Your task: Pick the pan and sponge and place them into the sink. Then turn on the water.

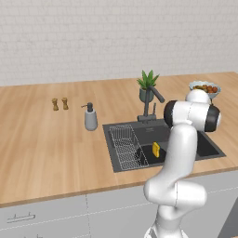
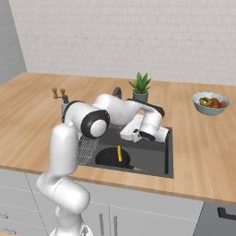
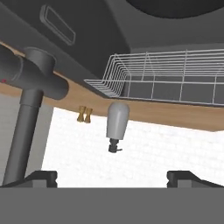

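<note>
Pan and sponge in the sink, tool spread wide.
Left base view: the sponge (image 1: 156, 149) stands on edge in the sink (image 1: 211, 149), beside the rack (image 1: 126, 145). Right base view: its long axis runs front to back over the pan (image 2: 109, 157). Hand view: the tool (image 3: 112, 177) gapes empty, facing the faucet (image 3: 27, 105).

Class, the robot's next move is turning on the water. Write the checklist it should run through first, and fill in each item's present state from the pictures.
1. Pan in the sink: ok, it lies on the basin floor.
2. Sponge in the sink: ok, standing on edge on the pan.
3. Gripper free: ok, open, nothing between its fingertips.
4. Gripper near the faucet: ok, the faucet stands close at the left of the hand view.
5. Fingers lined up on the handle: not yet.
6. Water off: ok, no stream shows.
</note>
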Robot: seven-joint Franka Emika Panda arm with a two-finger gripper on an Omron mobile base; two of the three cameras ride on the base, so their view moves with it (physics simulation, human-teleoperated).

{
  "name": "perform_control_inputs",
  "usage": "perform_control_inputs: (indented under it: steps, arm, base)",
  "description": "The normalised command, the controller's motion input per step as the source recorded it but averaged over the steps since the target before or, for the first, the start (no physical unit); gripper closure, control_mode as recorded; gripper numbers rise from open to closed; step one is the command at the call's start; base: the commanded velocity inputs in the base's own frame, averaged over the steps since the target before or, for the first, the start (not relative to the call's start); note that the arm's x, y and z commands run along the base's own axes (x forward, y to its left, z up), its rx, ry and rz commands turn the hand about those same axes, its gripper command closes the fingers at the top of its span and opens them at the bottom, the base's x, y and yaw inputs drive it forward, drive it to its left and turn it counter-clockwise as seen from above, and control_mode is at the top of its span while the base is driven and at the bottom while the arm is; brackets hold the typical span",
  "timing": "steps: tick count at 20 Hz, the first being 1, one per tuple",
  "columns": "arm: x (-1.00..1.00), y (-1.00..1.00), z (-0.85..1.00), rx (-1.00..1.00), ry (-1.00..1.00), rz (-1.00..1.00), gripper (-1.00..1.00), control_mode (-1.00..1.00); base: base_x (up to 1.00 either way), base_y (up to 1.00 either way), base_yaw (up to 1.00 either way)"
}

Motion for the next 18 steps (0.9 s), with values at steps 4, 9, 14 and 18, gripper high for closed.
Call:
perform_control_inputs:
  steps: [4, 9, 14, 18]
  arm:
    - [0.00, -0.12, 0.02, 0.05, -0.23, -0.01, -1.00, -1.00]
    - [0.17, -0.08, 0.14, 0.09, -0.09, -0.06, -1.00, -1.00]
    - [0.22, -0.08, 0.10, 0.22, 0.00, -0.15, -1.00, -1.00]
    - [0.07, -0.03, 0.00, 0.18, 0.00, -0.20, -1.00, -1.00]
  base:
    - [0.00, 0.00, 0.00]
    - [0.00, 0.00, 0.00]
    - [0.00, 0.00, 0.00]
    - [0.00, 0.00, 0.00]
